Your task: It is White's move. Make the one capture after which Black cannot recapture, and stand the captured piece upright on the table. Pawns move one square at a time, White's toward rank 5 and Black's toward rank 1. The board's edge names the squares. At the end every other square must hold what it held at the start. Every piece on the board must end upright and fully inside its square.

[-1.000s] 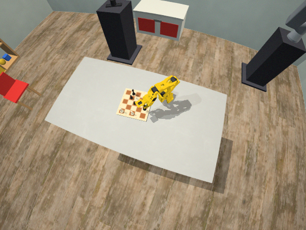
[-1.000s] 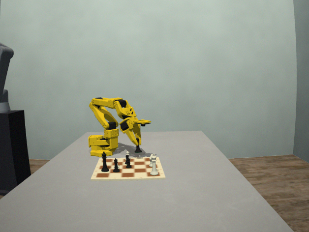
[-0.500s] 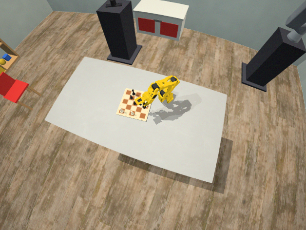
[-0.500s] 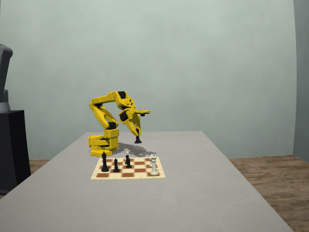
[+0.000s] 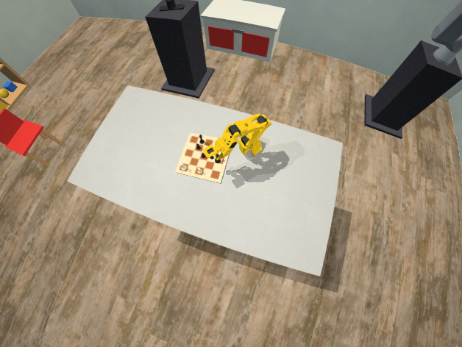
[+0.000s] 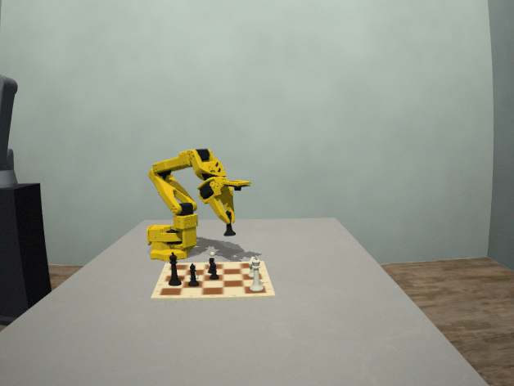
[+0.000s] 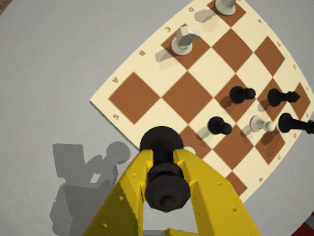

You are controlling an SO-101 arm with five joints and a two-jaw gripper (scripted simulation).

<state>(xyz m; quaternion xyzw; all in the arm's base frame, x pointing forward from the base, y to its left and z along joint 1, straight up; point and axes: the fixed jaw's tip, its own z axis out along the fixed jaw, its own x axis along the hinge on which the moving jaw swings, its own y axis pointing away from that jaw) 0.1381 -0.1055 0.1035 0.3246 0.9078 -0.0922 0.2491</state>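
At left-centre of the exterior view the arm (image 6: 174, 195) hangs above the counter (image 6: 373, 315) behind the board (image 6: 265, 293), its jaws closed on a black queen (image 6: 228, 229) held upright and well clear of the surface, probably so it can be stood down off the board. Lower centre, the other black pieces (image 6: 174, 270) and the white king (image 6: 256, 275) stand upright on their squares. The counter is plain grey; a green-grey wall (image 6: 332, 103) lies behind and wood floor (image 6: 448, 290) at right.

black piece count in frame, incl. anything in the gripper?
5. One black piece is clamped in the gripper, above the table beside the board. Four stand clustered on the board. The arm may hide others.
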